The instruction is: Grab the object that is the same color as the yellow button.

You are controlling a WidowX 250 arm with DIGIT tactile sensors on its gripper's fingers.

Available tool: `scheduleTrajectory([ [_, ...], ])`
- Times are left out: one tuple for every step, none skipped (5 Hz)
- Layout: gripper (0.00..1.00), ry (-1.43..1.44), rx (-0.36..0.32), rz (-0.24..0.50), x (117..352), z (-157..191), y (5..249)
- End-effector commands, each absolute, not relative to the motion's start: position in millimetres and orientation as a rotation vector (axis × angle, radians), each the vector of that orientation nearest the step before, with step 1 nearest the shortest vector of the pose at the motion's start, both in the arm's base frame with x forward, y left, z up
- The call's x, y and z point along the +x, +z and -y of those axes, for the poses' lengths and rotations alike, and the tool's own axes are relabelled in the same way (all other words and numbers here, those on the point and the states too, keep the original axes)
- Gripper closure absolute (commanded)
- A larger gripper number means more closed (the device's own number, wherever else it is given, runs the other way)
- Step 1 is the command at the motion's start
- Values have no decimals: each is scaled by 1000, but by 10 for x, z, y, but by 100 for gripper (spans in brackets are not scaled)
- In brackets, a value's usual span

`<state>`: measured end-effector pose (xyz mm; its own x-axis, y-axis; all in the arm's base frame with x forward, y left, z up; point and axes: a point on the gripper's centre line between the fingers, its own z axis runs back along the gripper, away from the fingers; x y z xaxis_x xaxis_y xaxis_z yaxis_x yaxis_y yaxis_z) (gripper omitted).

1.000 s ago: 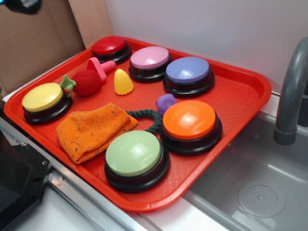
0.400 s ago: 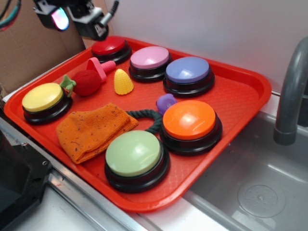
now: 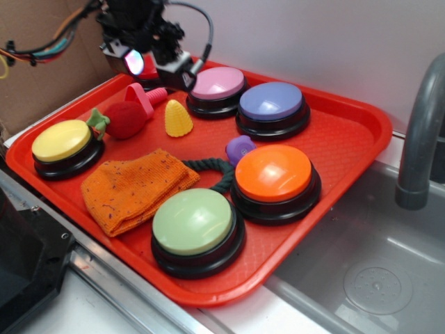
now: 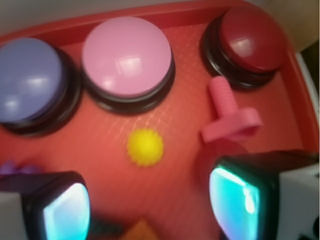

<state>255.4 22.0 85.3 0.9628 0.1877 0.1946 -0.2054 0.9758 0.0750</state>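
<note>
Wrist view settles the key relation: the object (image 4: 145,147), a small yellow bumpy cone seen from straight above as a round disc, lies at 12 o'clock from the gripper (image 4: 150,210), just ahead of the gap between the two fingers (image 4: 65,212), which stand wide apart with nothing between them. Since the cone stands upright on the red tray (image 4: 165,112), its long axis points up toward the camera, so from above it offers a round outline with no preferred closing direction. My judgement is that the coming move is a short advance toward 12 o'clock and a descent, rather than any turning.

From the exterior view, the gripper (image 3: 149,59) hangs over the far left part of the tray (image 3: 348,149), and the object (image 3: 179,118) sits on the tray at about 5 o'clock from it, well apart from the yellow button (image 3: 61,140) at the tray's near left edge. A pink bolt-shaped toy (image 4: 230,112) lies just beside the cone at 2 o'clock in the wrist view, close to the right finger's path.

Motion blur softens the wrist picture. How high the fingertips are above the tray cannot be told, and the arm hides most of the red button (image 4: 250,42) from outside.
</note>
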Motion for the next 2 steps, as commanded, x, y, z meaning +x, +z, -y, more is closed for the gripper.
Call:
scheduleTrajectory([
  [0,166,100,183,2819,-254,486],
  [0,164,117,162,2817,-286,385],
])
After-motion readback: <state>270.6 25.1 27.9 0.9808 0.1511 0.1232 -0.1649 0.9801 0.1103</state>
